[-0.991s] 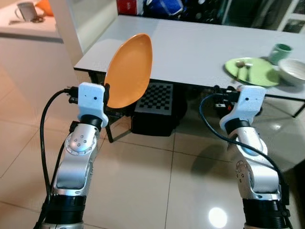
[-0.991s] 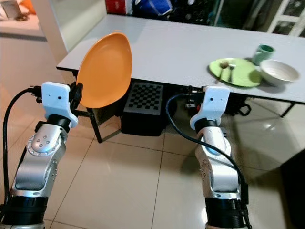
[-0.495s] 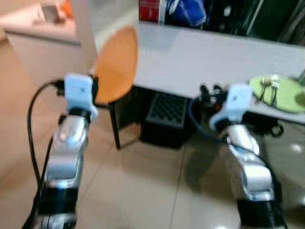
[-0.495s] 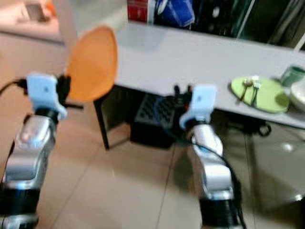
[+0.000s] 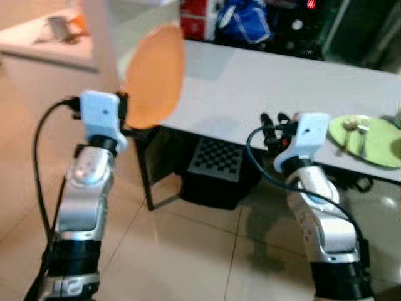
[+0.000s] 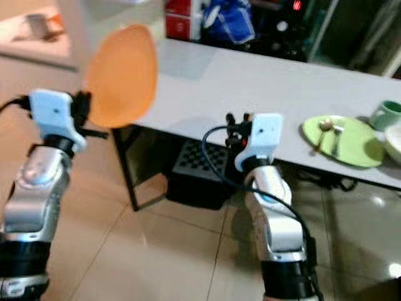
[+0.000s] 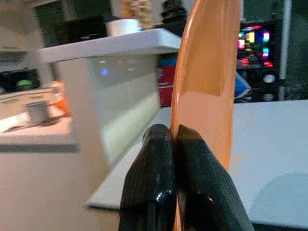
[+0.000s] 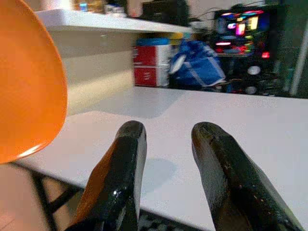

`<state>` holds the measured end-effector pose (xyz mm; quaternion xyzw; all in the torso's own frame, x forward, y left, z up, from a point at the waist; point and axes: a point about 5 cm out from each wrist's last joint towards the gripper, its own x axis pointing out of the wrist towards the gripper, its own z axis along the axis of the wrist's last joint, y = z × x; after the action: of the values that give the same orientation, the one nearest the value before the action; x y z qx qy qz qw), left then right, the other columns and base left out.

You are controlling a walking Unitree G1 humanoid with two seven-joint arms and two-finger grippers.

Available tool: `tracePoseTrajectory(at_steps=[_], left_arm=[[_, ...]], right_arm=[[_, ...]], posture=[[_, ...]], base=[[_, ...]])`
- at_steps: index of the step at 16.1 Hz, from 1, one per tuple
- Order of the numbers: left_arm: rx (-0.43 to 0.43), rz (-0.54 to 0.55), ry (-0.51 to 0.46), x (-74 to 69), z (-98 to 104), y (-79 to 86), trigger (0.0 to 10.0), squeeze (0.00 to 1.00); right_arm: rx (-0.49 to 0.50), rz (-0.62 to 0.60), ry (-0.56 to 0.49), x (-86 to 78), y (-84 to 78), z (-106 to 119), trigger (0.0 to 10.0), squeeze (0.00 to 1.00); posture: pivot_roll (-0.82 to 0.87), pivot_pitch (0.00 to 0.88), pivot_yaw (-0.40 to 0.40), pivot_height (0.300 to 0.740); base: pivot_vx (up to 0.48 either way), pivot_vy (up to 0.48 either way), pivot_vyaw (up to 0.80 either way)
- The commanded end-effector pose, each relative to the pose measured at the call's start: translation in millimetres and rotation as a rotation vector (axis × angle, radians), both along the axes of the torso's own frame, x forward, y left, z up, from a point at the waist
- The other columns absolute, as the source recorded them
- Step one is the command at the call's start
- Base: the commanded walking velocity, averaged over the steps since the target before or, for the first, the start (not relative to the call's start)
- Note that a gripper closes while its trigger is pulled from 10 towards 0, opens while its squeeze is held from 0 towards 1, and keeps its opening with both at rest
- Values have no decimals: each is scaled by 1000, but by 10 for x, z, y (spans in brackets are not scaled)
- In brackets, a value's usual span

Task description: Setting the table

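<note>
While both my arms are raised before the white table, my left gripper pinches the rim of the orange plate, holding it on edge beside the table's near corner. From the head views I note the plate's broad face standing above that gripper; my left wrist view alone confirms both black fingers pressed onto its rim, one on each face. My right gripper holds nothing, its fingers spread apart at the table's near edge; the right wrist view shows bare tabletop beyond them and the orange plate off to one side. To the right of my right gripper, a green plate with cutlery lies on the table.
</note>
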<state>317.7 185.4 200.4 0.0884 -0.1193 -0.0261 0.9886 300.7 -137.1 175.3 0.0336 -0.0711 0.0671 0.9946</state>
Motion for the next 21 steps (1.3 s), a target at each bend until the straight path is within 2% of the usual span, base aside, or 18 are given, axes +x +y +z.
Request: tracePoseTrajectory(at_steps=[1, 5, 7, 10, 13, 14, 15, 16, 18, 20, 21], left_arm=[[-6, -75, -56, 26, 121, -189, 10000, 0], [-40, -150, -59, 18, 160, -236, 10000, 0], [-62, -217, -32, 4, 147, -308, 10000, 0], [-112, -239, -5, -37, 133, -230, 10000, 0], [-232, -300, 54, -68, 122, -267, 10000, 0], [-363, -373, 119, -72, 113, -320, 10000, 0], [-445, -386, 204, -19, 48, -311, 10000, 0], [-526, -336, 289, 84, -22, -251, 10000, 0], [-673, -371, 325, 194, -15, -253, 10000, 0], [-643, -334, 411, 332, -113, -297, 10000, 0], [-633, -305, 488, 425, -221, -329, 10000, 0]], right_arm=[[2, -33, 3, 0, -115, 3, 10000, 0], [7, -28, 6, -12, -80, -6, 10000, 0], [7, -40, 13, -19, -153, -22, 10000, 0], [3, 59, 17, -77, -42, -27, 10000, 0], [20, 132, 10, -116, -22, -6, 10000, 0], [52, 247, 7, -180, 34, 18, 10000, 0], [72, 341, 42, -238, 83, -14, 10000, 0], [70, 386, 63, -281, 101, -45, 10000, 0], [58, 449, 94, -355, 127, -85, 10000, 0], [41, 474, 103, -380, 147, -82, 10000, 0], [23, 470, 102, -378, 158, -76, 10000, 0]], posture=[[44, 0, -20, 740], [36, 0, -12, 740], [40, 0, -9, 740], [34, 0, -10, 740], [36, 0, -13, 740], [36, 0, -15, 740], [34, 0, -15, 740], [33, 0, -15, 740], [29, 0, -16, 740], [27, 0, -19, 740], [25, 0, -19, 740]], base=[[409, 0, 0], [406, 0, -141], [396, 0, -400], [369, 0, 0], [0, 0, 0], [0, 0, 0], [0, 0, 0], [0, 0, 0], [0, 0, 0], [0, 0, 0], [0, 0, 0]])
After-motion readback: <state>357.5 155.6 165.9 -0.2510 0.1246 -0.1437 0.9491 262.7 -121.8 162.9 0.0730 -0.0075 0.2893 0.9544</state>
